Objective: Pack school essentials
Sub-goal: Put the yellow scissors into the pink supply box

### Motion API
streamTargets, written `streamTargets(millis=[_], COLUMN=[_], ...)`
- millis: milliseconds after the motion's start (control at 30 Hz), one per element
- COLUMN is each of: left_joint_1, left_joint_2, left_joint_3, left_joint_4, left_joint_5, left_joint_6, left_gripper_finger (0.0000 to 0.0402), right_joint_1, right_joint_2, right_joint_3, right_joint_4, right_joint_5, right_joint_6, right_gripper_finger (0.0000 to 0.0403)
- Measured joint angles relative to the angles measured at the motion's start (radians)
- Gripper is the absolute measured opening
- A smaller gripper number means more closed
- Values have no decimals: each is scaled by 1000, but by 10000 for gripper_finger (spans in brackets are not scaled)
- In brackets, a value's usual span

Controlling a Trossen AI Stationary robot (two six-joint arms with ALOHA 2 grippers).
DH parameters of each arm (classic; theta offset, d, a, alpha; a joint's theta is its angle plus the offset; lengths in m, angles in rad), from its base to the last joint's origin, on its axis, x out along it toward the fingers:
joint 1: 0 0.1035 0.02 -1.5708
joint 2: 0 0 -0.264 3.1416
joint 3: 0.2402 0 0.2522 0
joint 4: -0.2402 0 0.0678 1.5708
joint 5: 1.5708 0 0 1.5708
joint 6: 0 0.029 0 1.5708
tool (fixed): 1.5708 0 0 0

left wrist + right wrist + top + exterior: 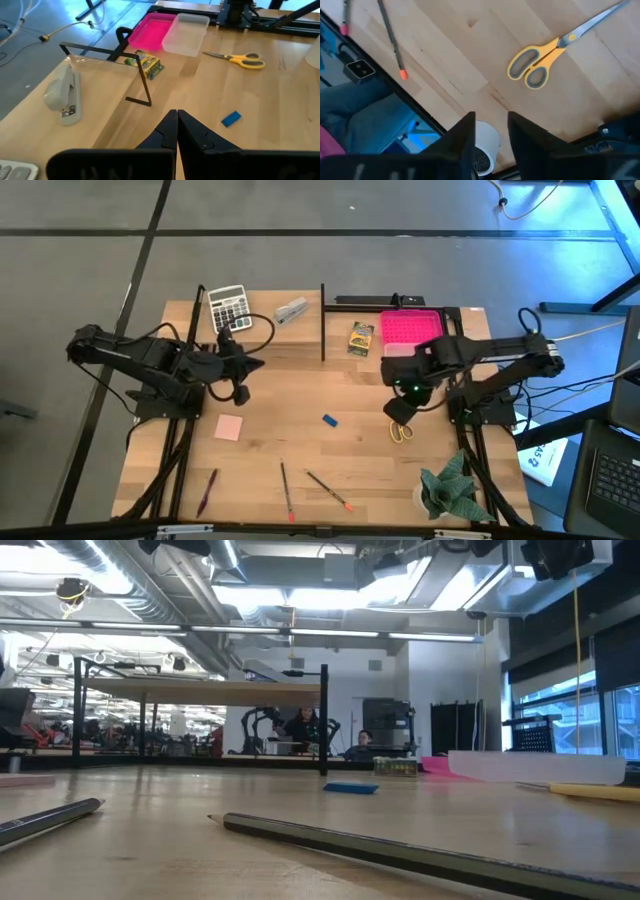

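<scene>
High view: on the pale wooden table (300, 410), the left gripper (252, 364) hangs at nine o'clock, the right gripper (405, 392) at three o'clock, just above the yellow-handled scissors (400, 430). A yellow-green crayon box (361, 338) lies at twelve o'clock beside the pink plastic tray (411, 328); the small blue eraser (329, 420) sits centre, the pale pink note pad (229, 427) at eight o'clock, two thin pencils (286, 490) at six o'clock, a purple pen at seven.

Low view: a grey pencil (420, 852) lies nearest the lens, the eraser (351, 787) beyond it.

Left wrist view: the left gripper (177, 131) has its fingers pressed together, holding nothing, over bare table short of the eraser (231, 119).

Right wrist view: the right gripper (490, 132) shows a narrow gap between its fingers, empty, with the scissors (555, 52) lying flat and apart from it.
</scene>
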Motion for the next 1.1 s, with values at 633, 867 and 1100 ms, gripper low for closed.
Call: streamTargets(millis=[633, 867, 1100], left_joint_1=[0, 0, 0], left_joint_2=[0, 0, 0], left_joint_3=[0, 0, 0], left_joint_4=[0, 0, 1], left_joint_5=[32, 32, 31], left_joint_6=[1, 1, 1], left_gripper_finger=[0, 0, 0], right_joint_1=[39, 73, 80], right_joint_2=[285, 367, 395], right_joint_3=[0, 0, -79], right_joint_4=[46, 47, 138], right_joint_5=[66, 1, -4], right_joint_6=[58, 56, 80], right_gripper_finger=[212, 212, 210])
